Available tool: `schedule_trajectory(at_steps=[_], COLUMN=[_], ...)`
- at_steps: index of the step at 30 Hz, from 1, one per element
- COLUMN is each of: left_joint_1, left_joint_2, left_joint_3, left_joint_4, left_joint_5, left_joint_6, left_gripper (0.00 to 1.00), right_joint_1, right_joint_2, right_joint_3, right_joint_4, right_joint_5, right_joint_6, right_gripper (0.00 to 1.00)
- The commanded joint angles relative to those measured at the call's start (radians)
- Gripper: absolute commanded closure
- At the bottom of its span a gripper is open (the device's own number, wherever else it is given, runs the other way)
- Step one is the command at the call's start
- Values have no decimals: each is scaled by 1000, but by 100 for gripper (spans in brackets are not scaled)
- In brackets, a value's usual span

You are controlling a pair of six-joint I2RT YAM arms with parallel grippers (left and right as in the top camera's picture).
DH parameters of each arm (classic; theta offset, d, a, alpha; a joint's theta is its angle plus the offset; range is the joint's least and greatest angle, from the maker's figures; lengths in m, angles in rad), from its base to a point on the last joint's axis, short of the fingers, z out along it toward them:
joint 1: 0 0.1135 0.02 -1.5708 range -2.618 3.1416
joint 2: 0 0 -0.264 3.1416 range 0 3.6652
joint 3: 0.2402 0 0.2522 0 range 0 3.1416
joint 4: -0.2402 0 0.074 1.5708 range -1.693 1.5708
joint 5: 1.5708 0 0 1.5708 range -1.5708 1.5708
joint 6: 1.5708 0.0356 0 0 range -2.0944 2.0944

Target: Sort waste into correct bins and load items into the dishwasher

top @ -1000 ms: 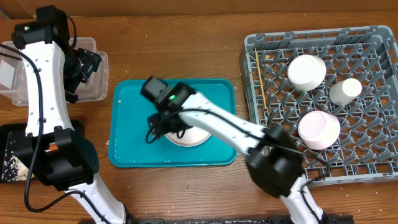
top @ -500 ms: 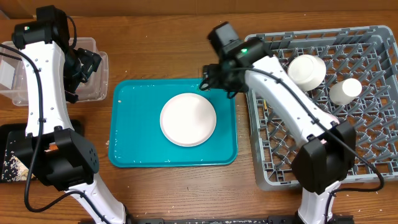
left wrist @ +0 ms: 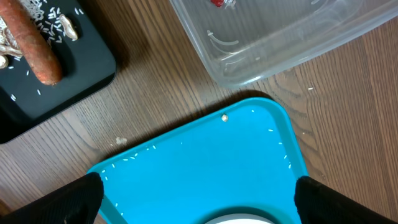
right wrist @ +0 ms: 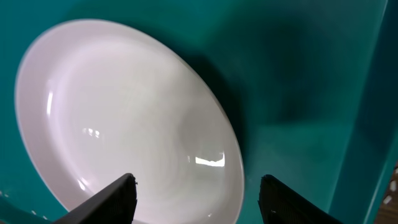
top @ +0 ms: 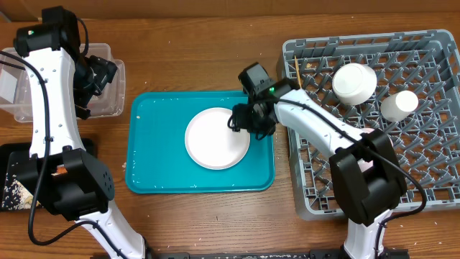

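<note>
Plate (top: 215, 139) — white, round — lies flat at the middle of the teal tray (top: 144, 176), which sits on the wooden surface (top: 201, 57). Right hand (top: 244, 119) hangs low over the plate's right rim with its fingers apart. In its wrist view one finger (right wrist: 109, 204) stands over the plate and the other over bare tray just beside the rim; neither is seen to touch.

Left hand (top: 97, 75) is above the clear tub (top: 108, 108) at the far left, spread wide, with nothing between its fingers. The tub holds a scrap of red (left wrist: 217, 3), cut off by the frame edge. Black tray (left wrist: 62, 87), near the teal tray's corner, carries the orange sausage stick (left wrist: 40, 53) and scattered white grains (left wrist: 59, 25).

Grey dish rack (top: 424, 194) stands right of the teal tray — a white bowl (top: 354, 81) and a small white cup (top: 399, 104) sit among its pegs. Chopsticks (top: 297, 90) lie along its left edge.
</note>
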State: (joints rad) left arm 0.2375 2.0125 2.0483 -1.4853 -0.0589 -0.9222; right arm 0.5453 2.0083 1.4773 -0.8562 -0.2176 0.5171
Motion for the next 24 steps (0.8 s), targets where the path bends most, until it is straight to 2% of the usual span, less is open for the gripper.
schedule_trajectory(at_steps=[1, 9, 13, 17, 24], left_joint_1=[-2, -2, -2, -2, -2], left_joint_2=[-30, -30, -30, -30, -30], left_joint_3=[-5, -5, -5, -5, -5], left_joint_4=[-2, -2, -2, -2, -2], left_joint_5=[0, 0, 0, 0, 0], left_joint_6=[-21, -21, -21, -21, -21], left_gripper=[0, 0, 0, 0, 0], right_joint_1=[5, 16, 34, 50, 41], right_joint_2=[11, 50, 74, 74, 73], right_joint_3=[-47, -78, -78, -76, -22], right_joint_4=[24, 39, 41, 40, -36], right_joint_5=[6, 23, 51, 88, 86], right_joint_6=[38, 45, 90, 113, 113], right_gripper=[37, 47, 59, 65, 94])
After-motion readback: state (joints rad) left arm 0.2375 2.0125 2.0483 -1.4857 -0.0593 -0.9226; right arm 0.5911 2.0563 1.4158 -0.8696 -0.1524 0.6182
